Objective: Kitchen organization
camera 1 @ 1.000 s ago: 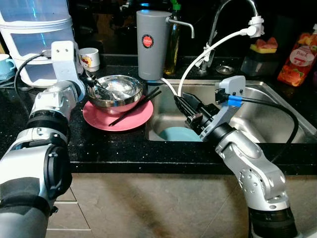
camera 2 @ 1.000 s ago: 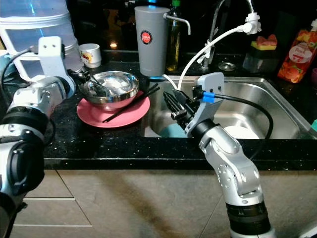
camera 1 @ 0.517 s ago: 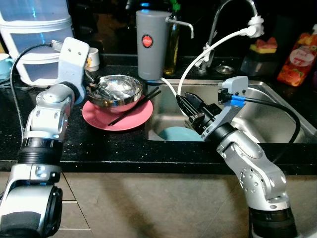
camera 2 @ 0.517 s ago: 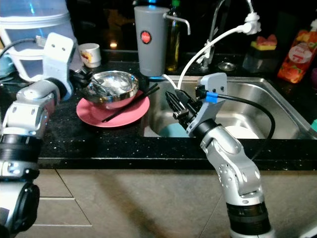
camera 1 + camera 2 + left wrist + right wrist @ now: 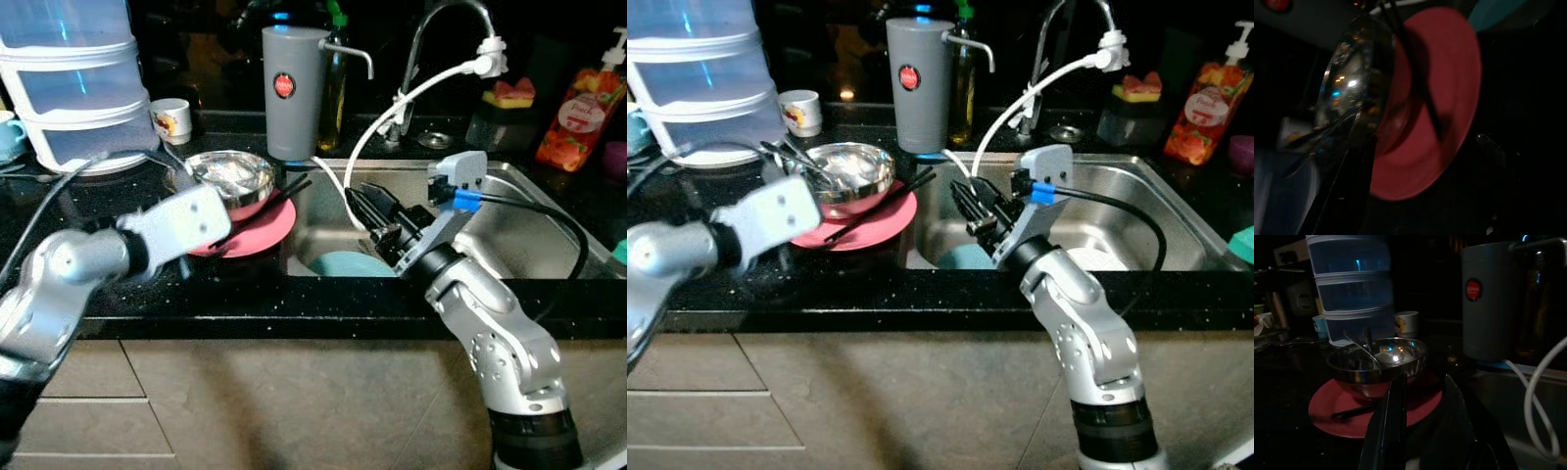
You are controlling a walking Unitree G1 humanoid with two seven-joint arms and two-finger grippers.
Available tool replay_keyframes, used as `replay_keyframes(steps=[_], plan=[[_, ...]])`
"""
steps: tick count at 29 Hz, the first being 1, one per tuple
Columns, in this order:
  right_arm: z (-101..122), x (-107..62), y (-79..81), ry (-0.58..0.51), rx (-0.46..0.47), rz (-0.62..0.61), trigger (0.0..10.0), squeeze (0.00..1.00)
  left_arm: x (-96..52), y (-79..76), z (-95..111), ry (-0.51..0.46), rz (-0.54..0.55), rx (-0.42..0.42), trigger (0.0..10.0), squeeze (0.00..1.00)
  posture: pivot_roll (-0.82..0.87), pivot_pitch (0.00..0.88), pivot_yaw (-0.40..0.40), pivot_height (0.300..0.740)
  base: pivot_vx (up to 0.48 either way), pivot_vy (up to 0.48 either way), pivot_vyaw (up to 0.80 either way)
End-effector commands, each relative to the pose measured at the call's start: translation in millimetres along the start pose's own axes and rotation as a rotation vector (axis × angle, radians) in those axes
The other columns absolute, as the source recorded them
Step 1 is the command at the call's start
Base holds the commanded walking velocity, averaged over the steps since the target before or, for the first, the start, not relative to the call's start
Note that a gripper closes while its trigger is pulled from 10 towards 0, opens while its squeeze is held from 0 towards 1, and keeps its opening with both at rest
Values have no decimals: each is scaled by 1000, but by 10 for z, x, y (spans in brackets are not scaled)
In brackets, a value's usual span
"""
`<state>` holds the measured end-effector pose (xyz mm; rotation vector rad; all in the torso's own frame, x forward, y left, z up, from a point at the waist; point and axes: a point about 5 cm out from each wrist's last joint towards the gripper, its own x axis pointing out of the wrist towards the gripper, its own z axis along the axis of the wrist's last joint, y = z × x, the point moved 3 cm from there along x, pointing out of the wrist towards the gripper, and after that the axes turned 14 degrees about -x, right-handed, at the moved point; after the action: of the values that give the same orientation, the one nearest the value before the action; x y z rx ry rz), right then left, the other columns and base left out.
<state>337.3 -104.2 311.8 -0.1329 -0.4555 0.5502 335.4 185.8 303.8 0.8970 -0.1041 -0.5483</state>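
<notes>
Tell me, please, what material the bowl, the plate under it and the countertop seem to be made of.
The bowl looks like polished steel: it mirrors the lights. The pink plate has a smooth, even matte colour, perhaps plastic or glazed ceramic. The countertop seems polished black stone with pale speckles.

Bowl [image 5: 231,178] on plate [image 5: 257,227]; sink [image 5: 549,230] right; canister [image 5: 292,90] behind.

Dim kitchen, wrist views very dark, left arm [image 5: 88,264] motion-blurred.
</notes>
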Motion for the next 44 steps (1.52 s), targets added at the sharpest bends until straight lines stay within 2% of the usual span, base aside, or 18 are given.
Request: replay_keyframes(steps=[1, 4, 7, 9, 12, 16, 20, 27, 33, 40, 43, 44], plan=[[-25, 7, 12, 4, -4, 4, 10000, 0, -18, -86, -100, 37, -25, 97, 10000, 0, 141, 159, -48, 740, 0, 0, 0], [-24, 10, 12, 2, -3, 4, 10000, 0, -29, -132, -155, 46, -38, 146, 10000, 0, 148, 166, -47, 740, 0, 0, 0], [-26, 11, 15, 1, 1, 3, 10000, 0, -17, -219, -222, 40, -76, 250, 10000, 0, 149, 169, -48, 740, 0, 0, 0], [-26, 11, 15, 1, 1, 3, 10000, 0, -17, -219, -222, 40, -76, 250, 10000, 0, 149, 169, -48, 740, 0, 0, 0], [-24, 15, 14, -1, 4, 2, 10000, 0, 57, -304, -223, 13, -111, 333, 10000, 0, 144, 172, -47, 740, 0, 0, 0], [-14, 13, 12, -5, 6, 0, 10000, 0, 126, -353, -205, -20, -133, 378, 10000, 0, 141, 174, -45, 740, 0, 0, 0], [-11, 11, 11, -6, 7, -3, 10000, 0, 169, -363, -227, -27, -141, 385, 10000, 0, 139, 175, -44, 740, 0, 0, 0], [-7, 7, 6, -7, 7, -8, 10000, 0, 252, -421, -249, -42, -166, 348, 10000, 0, 137, 175, -43, 740, 0, 0, 0], [7, 7, -6, -9, 5, -15, 10000, 0, 407, -546, -377, -19, -209, 336, 10000, 0, 128, 180, -41, 740, 0, 0, 0], [7, 5, -10, -8, 4, -17, 10000, 0, 478, -595, -500, 15, -217, 354, 10000, 0, 128, 180, -41, 740, 0, 0, 0], [13, 11, -10, -11, 4, -17, 10000, 0, 522, -589, -571, 41, -208, 373, 8118, 0, 126, 182, -44, 740, 0, 0, 0], [15, 11, -12, -12, 4, -18, 10000, 0, 537, -576, -587, 48, -198, 379, 3529, 0, 126, 182, -44, 740, 0, 0, 0]])
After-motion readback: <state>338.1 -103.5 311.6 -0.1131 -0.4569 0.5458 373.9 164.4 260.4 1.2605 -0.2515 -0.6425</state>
